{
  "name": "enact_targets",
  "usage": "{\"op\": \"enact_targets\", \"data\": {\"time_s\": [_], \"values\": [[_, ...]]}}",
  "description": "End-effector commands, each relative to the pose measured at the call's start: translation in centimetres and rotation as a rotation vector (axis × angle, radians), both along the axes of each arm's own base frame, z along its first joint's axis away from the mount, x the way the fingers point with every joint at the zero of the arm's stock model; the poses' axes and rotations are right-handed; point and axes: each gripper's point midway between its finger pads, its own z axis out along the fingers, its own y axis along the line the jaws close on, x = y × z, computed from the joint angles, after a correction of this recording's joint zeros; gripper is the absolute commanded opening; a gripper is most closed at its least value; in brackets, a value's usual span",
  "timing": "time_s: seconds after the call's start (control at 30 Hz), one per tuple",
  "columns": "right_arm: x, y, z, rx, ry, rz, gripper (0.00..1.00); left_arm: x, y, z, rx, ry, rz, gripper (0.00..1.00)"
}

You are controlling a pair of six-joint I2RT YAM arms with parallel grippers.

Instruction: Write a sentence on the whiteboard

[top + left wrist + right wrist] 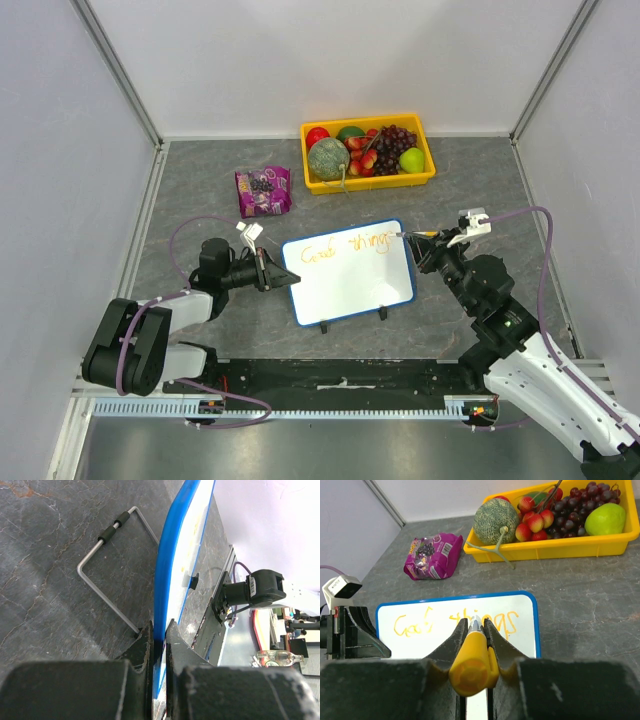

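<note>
The whiteboard (350,285), white with a blue rim, stands tilted in the middle of the table. My left gripper (285,277) is shut on its left edge; in the left wrist view the blue rim (167,560) runs between the two fingers of the left gripper (159,630). The sentence (350,246) in orange reads "Good things" on one line. My right gripper (476,622) is shut on a yellow-orange marker (472,655). The marker's tip (402,235) is at the end of "things" (512,621), near the board's upper right corner; I cannot tell whether it touches.
A yellow tray (368,182) with a melon, grapes, strawberries and other fruit stands at the back. A purple snack bag (263,191) lies left of it. A bent wire stand (107,575) props the board from behind.
</note>
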Motion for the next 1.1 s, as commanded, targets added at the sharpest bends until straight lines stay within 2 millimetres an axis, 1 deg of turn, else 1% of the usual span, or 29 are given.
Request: {"op": "enact_targets", "data": {"time_s": [0.0,0.23,0.27,0.33,0.37,0.47,0.87,1.07], "values": [[-0.1,0.3,0.3,0.008,-0.003,0.015,0.0,1.7,1.6,-3.0,0.116,0.044,0.132,0.02],[-0.1,0.3,-0.7,-0.002,0.012,0.017,0.0,1.7,1.7,-2.9,0.115,0.04,0.134,0.02],[-0.1,0.4,-0.7,-0.004,0.013,0.022,0.0,1.7,1.7,-2.9,0.114,0.037,0.133,0.02],[-0.2,0.4,-0.1,-0.005,0.001,0.028,0.0,1.6,1.7,-2.8,0.115,0.034,0.137,0.02],[-0.4,0.3,-0.7,-0.027,0.021,0.032,0.0,1.6,1.7,-2.8,0.117,0.032,0.139,0.02],[-0.4,0.3,-1.0,-0.048,0.028,0.036,0.0,1.5,1.7,-2.9,0.115,0.034,0.134,0.02],[-0.1,0.5,-1.7,-0.068,0.041,0.036,0.0,1.6,1.6,-2.9,0.109,0.037,0.128,0.02],[0.2,1.2,-2.4,-0.08,0.065,0.063,0.0,1.6,1.6,-3.0,0.111,0.038,0.13,0.02]]}}
